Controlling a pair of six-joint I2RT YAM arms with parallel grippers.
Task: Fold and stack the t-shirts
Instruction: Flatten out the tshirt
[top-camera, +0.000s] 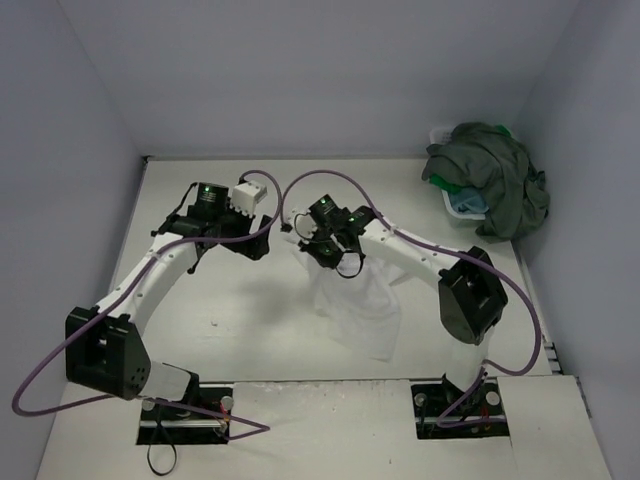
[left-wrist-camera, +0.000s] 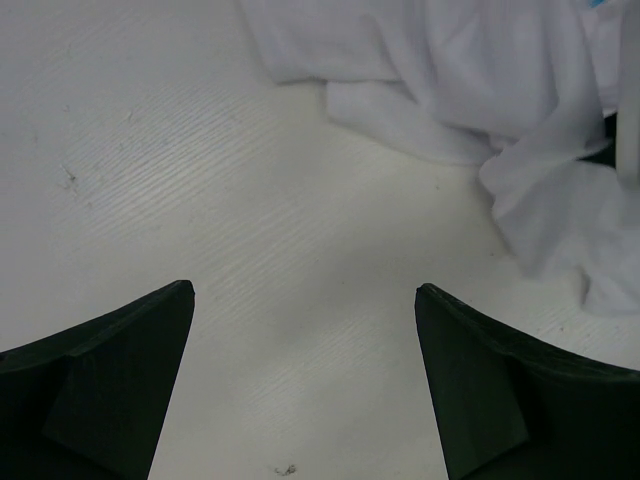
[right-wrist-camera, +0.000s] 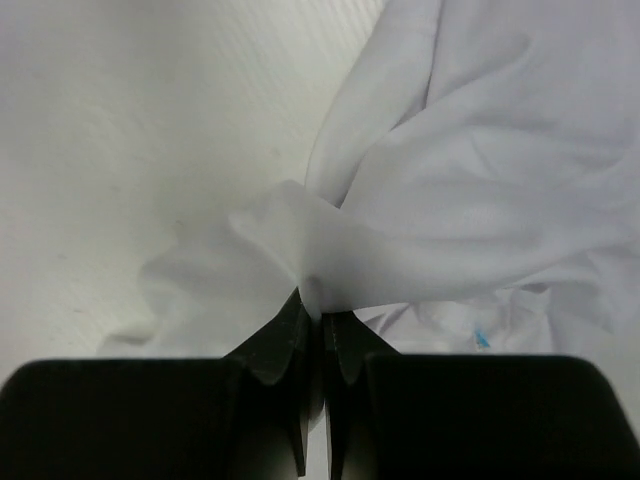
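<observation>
**Right gripper pinching the white shirt, left gripper standing wide**

From the top external view, the white t-shirt (top-camera: 357, 308) is lying crumpled on the table (top-camera: 230, 320) between the arms. One end is gathered up at the right gripper (top-camera: 330, 252), probably so it can be drawn out flat for folding. The left gripper (top-camera: 250, 243) is hovering just beside that edge. The olive-grey shirt (top-camera: 497, 172) is draping over the basket (top-camera: 452, 207) at the far right, with scraps of green and blue peeking out beneath it.

In the left wrist view, the left gripper (left-wrist-camera: 302, 290) is spreading its fingers wide over bare table (left-wrist-camera: 200, 180), holding nothing. The white t-shirt (left-wrist-camera: 450, 80) is lying ahead of it, a likely second grip point.

In the right wrist view, the right gripper (right-wrist-camera: 318, 320) is clamping a bunched fold of the white t-shirt (right-wrist-camera: 480, 200), and the cloth is fanning away from the pinch.
</observation>
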